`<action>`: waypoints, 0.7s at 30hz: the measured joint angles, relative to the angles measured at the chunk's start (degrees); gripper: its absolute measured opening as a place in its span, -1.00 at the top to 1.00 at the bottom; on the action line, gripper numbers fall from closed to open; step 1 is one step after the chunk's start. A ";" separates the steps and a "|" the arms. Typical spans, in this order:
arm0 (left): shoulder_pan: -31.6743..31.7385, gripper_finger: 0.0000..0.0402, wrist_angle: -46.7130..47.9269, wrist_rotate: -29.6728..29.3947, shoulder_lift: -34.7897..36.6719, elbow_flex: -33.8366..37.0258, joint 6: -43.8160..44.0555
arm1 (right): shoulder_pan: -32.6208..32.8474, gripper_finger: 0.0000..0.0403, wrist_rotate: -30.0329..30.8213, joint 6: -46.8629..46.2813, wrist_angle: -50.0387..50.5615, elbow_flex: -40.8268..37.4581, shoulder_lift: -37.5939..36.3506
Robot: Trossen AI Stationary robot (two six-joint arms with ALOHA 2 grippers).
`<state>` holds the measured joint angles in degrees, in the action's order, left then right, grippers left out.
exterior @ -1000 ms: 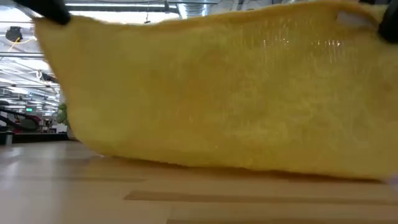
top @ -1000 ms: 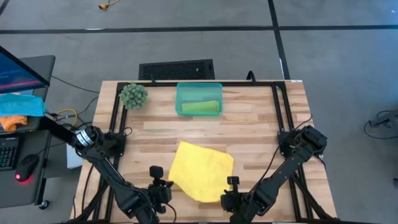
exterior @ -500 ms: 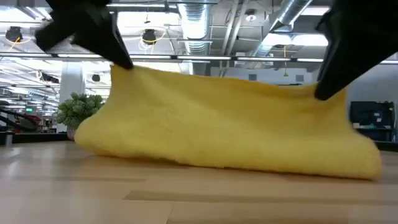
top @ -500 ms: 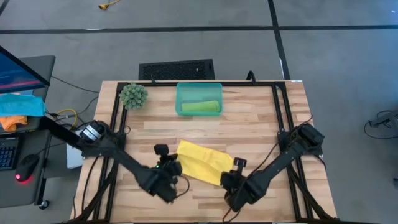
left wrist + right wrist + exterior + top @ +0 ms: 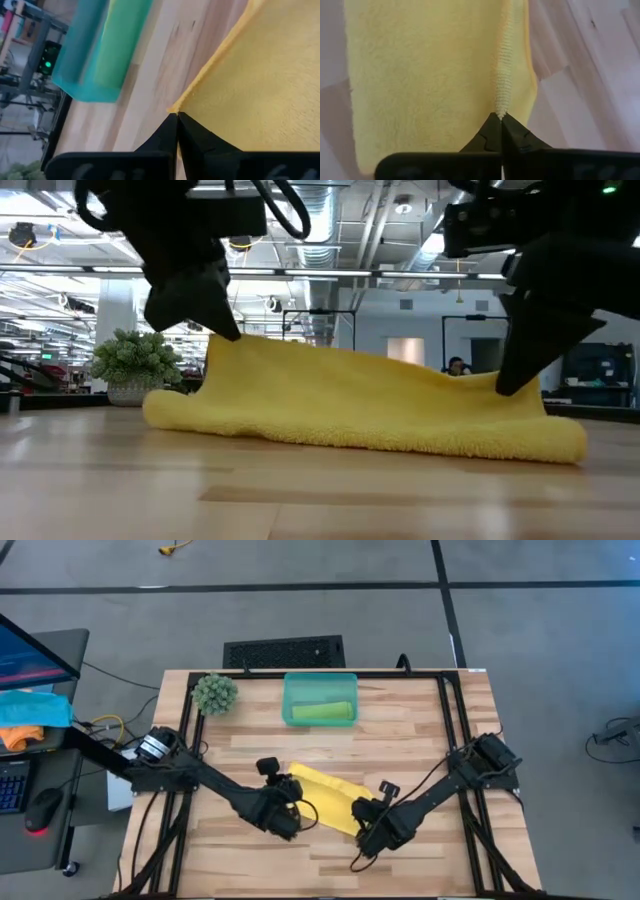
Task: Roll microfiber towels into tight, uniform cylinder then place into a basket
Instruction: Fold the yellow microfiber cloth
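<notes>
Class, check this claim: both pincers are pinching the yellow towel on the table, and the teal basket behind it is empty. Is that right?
Not quite. The basket is not empty: the high view shows a rolled lime green towel lying in it. The rest holds: the left pincer and the right pincer each pinch the yellow towel on the table.

Two slim dark arms (image 5: 205, 778) with black cables looping beside wedge-shaped black jaws.

One camera looks straight down on the whole table (image 5: 400, 740); another sits at tabletop height, close, facing the room. Each wrist camera peers closely forward. All share the yellow towel (image 5: 325, 798).
</notes>
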<state>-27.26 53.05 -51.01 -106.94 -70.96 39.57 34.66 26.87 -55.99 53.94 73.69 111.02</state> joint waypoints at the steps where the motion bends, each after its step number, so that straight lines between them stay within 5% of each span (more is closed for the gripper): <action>1: 0.28 1.00 -0.02 0.61 0.00 0.00 0.05 | -0.06 0.96 0.06 0.00 -0.12 0.00 0.00; 11: 1.94 0.96 -0.08 4.69 0.00 0.02 0.53 | -1.32 0.73 0.13 -0.15 -0.43 0.02 0.00; 21: 1.92 0.62 -0.08 5.87 0.00 0.02 0.11 | -2.97 0.42 1.70 -0.11 -0.35 0.02 0.00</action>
<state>-25.34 52.97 -45.15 -106.94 -70.94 39.68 31.69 28.58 -56.10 53.60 73.71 111.02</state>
